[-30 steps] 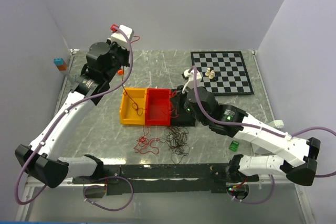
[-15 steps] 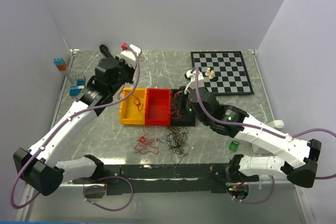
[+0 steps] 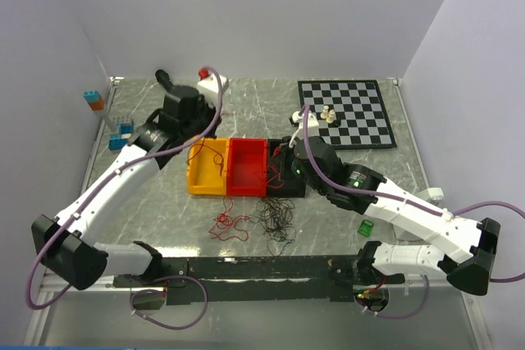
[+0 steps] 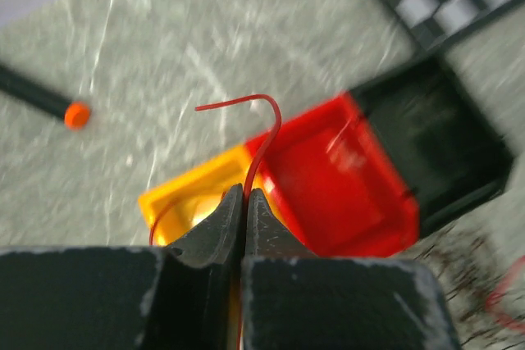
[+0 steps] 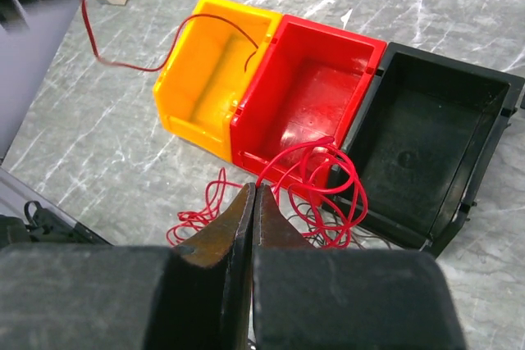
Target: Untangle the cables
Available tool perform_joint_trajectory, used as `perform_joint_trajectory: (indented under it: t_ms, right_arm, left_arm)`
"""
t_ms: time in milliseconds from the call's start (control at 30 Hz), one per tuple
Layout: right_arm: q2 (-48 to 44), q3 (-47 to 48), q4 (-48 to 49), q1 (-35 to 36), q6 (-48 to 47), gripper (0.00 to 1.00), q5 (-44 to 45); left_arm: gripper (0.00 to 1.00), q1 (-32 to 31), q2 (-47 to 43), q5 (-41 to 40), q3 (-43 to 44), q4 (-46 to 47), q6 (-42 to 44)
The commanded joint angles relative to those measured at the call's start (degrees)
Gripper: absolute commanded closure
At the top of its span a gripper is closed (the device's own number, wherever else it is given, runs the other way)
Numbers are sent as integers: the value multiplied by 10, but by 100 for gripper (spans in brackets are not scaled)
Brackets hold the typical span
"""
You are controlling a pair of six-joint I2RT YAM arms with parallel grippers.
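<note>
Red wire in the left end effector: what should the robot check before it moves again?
1. Left end effector shut on the red wire: ok.
2. Wire's tail draped over the yellow bin: ok.
3. Right end effector shut, but gripping a wire: cannot tell.
4. Every wire sorted: not ok, a red tangle and a dark tangle lie on the table.

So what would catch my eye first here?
Probably the yellow bin, red bin and black bin in a row mid-table, with tangles of red wires and dark wires lying just in front. Next, the left gripper pinching a thin red wire trailing down to the yellow bin, and the chessboard at the far right.
</note>
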Motion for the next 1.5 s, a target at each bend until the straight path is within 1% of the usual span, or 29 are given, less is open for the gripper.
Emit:
perform_joint_trajectory:
  t_ms: [0, 67, 133, 200, 333, 467, 667, 800, 933, 1033, 1200, 1367, 1433, 1467]
  right_arm:
    - [-10, -13, 23, -8, 11, 100, -7]
    - [-11, -16, 24, -7, 13, 100, -9]
    - [-12, -19, 25, -7, 14, 100, -10]
    - [-17, -21, 25, -8, 14, 100, -9]
    - [-25, -27, 25, -9, 13, 100, -9]
    - [-26, -29, 27, -9, 13, 100, -10]
    - [-23, -29, 30, -11, 16, 100, -14]
    - [-18, -30, 31, -10, 15, 100, -18]
    - [-11, -30, 37, -10, 17, 100, -23]
    - [-4, -26, 40, -10, 19, 100, -26]
    - [-2, -20, 37, -10, 20, 100, -24]
    - [-6, -21, 35, -10, 20, 100, -23]
    - [-6, -22, 34, -10, 21, 100, -23]
    - [-8, -24, 34, -10, 21, 100, -23]
  left_arm:
    - [99, -8, 13, 40, 115, 22, -50]
    - [99, -15, 25, 32, 148, 15, -52]
    - [99, -15, 29, 34, 154, 8, -62]
    - [99, -15, 25, 37, 128, 4, -73]
    - [99, -16, 0, 31, 41, 9, -87]
    - [99, -14, 5, 20, -20, -5, -99]
    - [99, 17, 12, 20, -52, -17, -93]
    - [99, 21, 18, -61, -63, -37, -95]
    - [99, 24, 21, -60, -77, -48, -89]
    - [99, 23, 54, -49, -70, -53, -83]
    - [99, 8, 139, -53, -9, -89, -91]
    - [99, 4, 189, -67, 30, -68, -106]
    - [95, 4, 208, -73, 45, -63, -111]
    - [86, 4, 211, -74, 49, -58, -114]
